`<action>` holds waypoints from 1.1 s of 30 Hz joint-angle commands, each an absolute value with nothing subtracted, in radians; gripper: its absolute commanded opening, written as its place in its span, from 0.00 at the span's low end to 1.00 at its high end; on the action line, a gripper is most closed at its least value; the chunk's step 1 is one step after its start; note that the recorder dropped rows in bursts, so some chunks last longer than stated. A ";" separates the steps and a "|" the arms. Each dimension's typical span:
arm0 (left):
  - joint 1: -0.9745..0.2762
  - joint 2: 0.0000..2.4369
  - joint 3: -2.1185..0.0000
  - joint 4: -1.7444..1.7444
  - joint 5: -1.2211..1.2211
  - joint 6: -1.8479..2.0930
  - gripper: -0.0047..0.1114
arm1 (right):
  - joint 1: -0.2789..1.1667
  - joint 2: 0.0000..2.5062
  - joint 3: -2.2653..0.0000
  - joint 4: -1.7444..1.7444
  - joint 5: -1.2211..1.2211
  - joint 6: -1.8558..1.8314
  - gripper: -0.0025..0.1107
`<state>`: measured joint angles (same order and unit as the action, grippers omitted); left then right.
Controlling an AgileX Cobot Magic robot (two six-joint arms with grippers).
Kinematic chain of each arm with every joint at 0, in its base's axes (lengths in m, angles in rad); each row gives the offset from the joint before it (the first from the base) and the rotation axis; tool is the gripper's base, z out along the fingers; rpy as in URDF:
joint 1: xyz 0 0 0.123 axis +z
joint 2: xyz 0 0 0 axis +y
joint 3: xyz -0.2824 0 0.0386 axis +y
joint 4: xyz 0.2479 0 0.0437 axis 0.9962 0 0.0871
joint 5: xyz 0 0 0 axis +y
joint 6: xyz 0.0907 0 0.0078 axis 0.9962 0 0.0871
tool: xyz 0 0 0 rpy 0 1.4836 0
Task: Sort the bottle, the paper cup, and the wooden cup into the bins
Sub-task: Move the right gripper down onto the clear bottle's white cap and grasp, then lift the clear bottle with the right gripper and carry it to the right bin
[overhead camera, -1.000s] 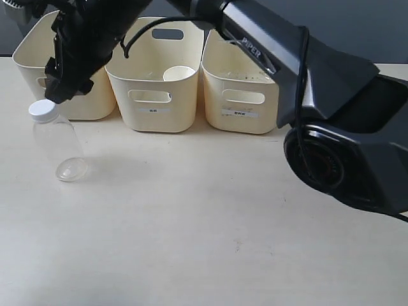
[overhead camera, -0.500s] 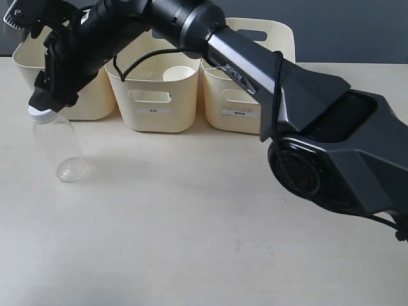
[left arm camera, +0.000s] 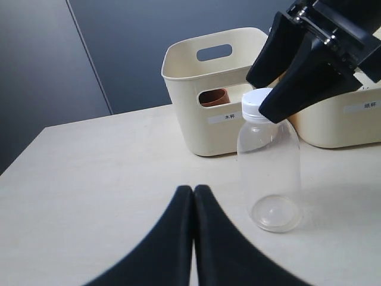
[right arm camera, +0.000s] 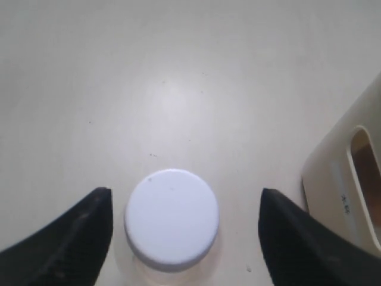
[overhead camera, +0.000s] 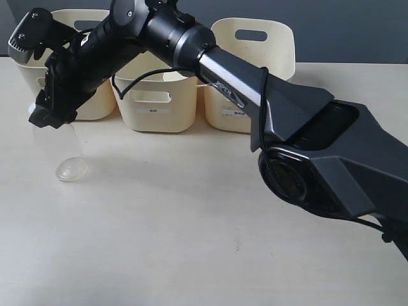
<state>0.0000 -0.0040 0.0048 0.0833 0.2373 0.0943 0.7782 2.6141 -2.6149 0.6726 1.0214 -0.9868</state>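
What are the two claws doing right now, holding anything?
Left gripper: closed, holding nothing.
Right gripper: open, fingers either side of the bottle cap, not gripping yet.

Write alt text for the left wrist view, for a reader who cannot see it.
A clear bottle with a white cap stands upright on a pale table, and the open right gripper reaches in at cap height. Behind stands a cream bin with the wooden cup showing through its handle cut-out. The left gripper sits shut and empty in the foreground.
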 commanded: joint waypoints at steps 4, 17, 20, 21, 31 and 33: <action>-0.005 0.000 0.000 0.081 0.232 0.089 0.04 | 0.779 2.627 -2.618 0.693 0.999 -0.996 0.61; -0.005 0.000 0.000 0.081 0.232 0.089 0.04 | 0.779 2.642 -2.618 0.708 0.981 -0.999 0.30; -0.005 0.000 0.000 0.081 0.232 0.089 0.04 | 0.779 2.642 -2.618 0.709 0.981 -0.996 0.03; -0.005 0.000 0.000 0.081 0.232 0.089 0.04 | 0.779 2.642 -2.618 0.709 0.981 -0.996 0.03; -0.005 0.000 0.000 0.081 0.232 0.089 0.04 | 0.779 2.581 -2.618 0.686 1.019 -1.007 0.02; -0.005 0.000 0.000 0.081 0.232 0.089 0.04 | 0.781 2.536 -2.618 0.659 1.043 -1.007 0.02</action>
